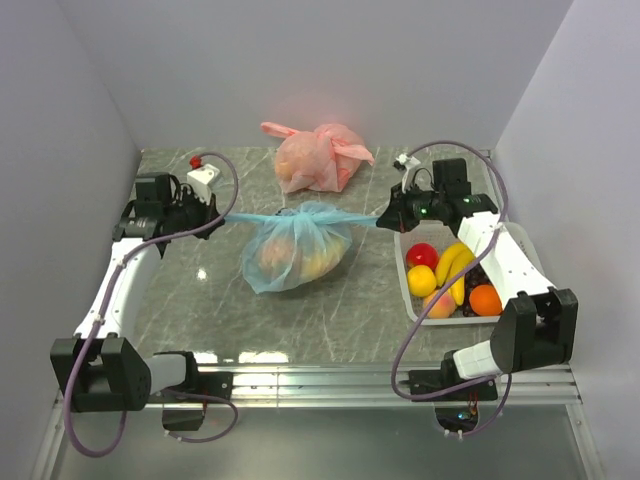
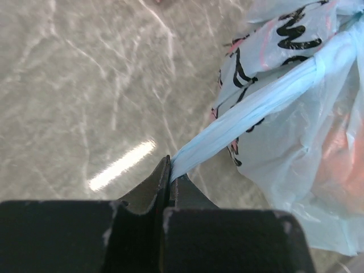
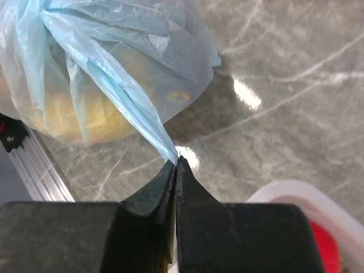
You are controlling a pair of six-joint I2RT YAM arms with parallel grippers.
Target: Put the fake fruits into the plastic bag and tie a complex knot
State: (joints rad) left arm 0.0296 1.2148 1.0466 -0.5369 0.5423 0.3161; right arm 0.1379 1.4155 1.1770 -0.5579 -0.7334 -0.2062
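Note:
The light-blue plastic bag (image 1: 297,245) lies mid-table with yellow and peach fruits showing through it. Its two handles are pulled taut to either side from a gathered top. My left gripper (image 1: 221,216) is shut on the left handle (image 2: 250,111); the bag's black and pink print (image 2: 290,34) shows in the left wrist view. My right gripper (image 1: 381,220) is shut on the right handle (image 3: 122,94), with the bag (image 3: 114,62) beyond it. Loose fake fruits (image 1: 450,275) in red, yellow and orange lie in a white tray (image 1: 406,283) at the right.
A pink-orange knotted bag (image 1: 315,155) lies at the back centre. A small white camera mount with a red plug sits on my left gripper. The tray's rim (image 3: 296,196) lies just under my right gripper. Grey walls close in both sides.

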